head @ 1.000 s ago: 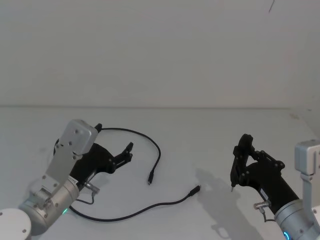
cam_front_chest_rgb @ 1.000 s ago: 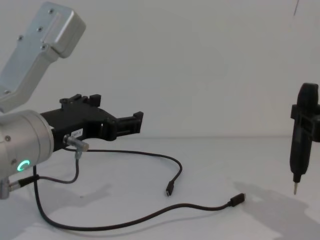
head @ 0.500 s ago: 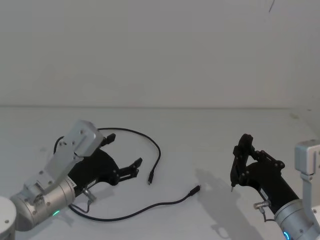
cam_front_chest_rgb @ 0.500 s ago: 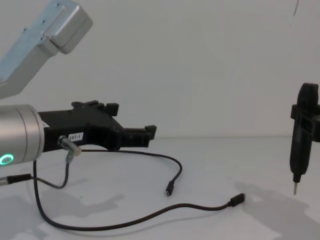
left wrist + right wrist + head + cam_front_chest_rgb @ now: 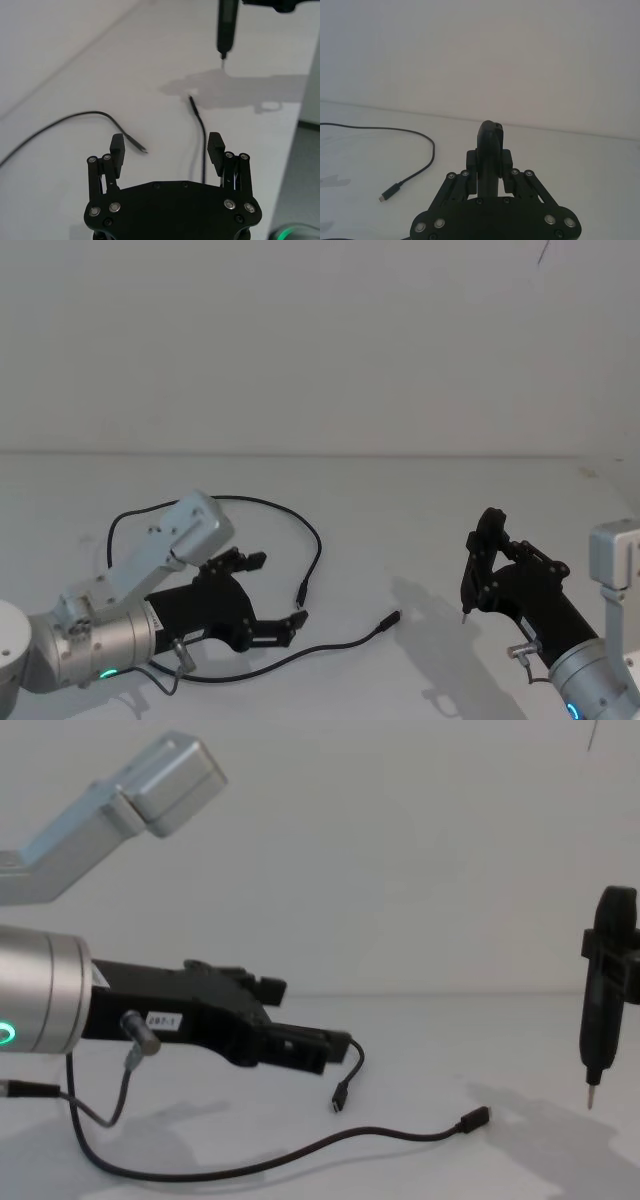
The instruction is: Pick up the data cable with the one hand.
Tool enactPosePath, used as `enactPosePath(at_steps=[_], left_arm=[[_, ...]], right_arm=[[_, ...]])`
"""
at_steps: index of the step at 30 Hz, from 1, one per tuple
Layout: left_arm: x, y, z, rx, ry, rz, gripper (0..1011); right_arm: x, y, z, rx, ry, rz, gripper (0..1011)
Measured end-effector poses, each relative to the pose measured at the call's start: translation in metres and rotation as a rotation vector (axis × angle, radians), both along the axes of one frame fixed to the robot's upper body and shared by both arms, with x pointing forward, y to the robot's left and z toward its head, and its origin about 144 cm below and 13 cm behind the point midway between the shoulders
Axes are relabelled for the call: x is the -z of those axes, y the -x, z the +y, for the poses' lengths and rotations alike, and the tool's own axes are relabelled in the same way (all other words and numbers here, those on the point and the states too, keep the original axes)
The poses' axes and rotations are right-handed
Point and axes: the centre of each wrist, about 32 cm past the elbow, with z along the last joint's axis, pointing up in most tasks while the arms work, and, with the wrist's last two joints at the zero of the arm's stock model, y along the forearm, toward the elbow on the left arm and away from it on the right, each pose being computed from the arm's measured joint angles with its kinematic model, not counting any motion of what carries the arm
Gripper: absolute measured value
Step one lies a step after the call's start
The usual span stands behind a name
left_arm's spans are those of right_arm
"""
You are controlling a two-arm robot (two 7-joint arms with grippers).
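Left hand (image 5: pixel 277 588) jaws spread, empty, near data cable (image 5: pixel 390 621); right hand (image 5: pixel 487 545) clamps pen tool (image 5: pixel 597 1040).

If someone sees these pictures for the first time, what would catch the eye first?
The left end effector, fingers open, hangs low at the left over the black cable that loops across the white table. At the right, the right end effector holds a black pen-like tool upright, tip down above the table.
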Motion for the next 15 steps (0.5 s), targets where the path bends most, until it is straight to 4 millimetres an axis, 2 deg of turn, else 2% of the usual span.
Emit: enactPosePath(at_steps=[15], left_arm=[[-0.002, -0.011, -0.013, 0.024, -0.072, 0.139, 1001]], right_arm=[[0.000, 0.000, 0.000, 0.000, 0.000, 0.000, 279]])
